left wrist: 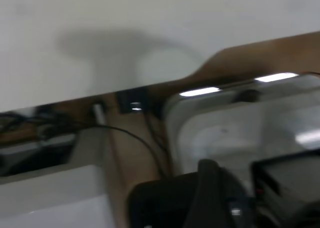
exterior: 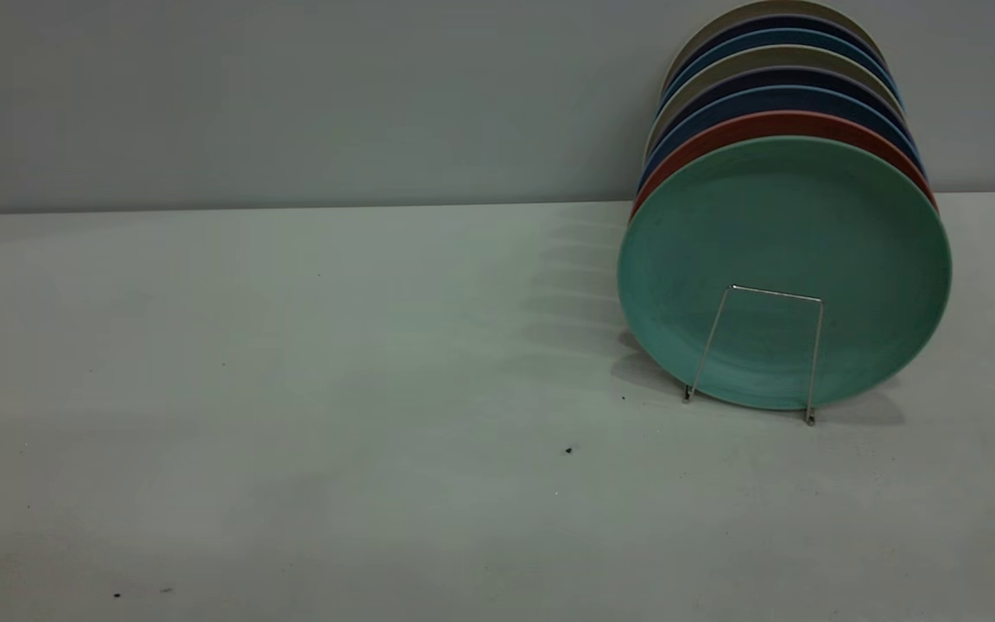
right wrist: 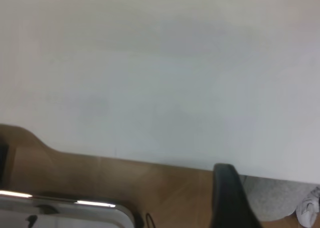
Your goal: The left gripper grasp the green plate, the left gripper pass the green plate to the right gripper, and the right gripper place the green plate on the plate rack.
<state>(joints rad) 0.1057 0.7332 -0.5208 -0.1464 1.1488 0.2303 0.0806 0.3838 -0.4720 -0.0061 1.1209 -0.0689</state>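
Eight or so plates [exterior: 787,104] stand racked; I'd pinch the stiff, slick green plate [exterior: 782,259] by its rim, pincer states unseen.

Exterior view: dim, even light; the green plate [exterior: 784,250] and rack [exterior: 757,354] cast soft shadows leftward on the table [exterior: 290,389]. Both wrist views are blurred. Left wrist view: two bright glare streaks on a glossy tray [left wrist: 240,118]; a diffuse shadow on the table.
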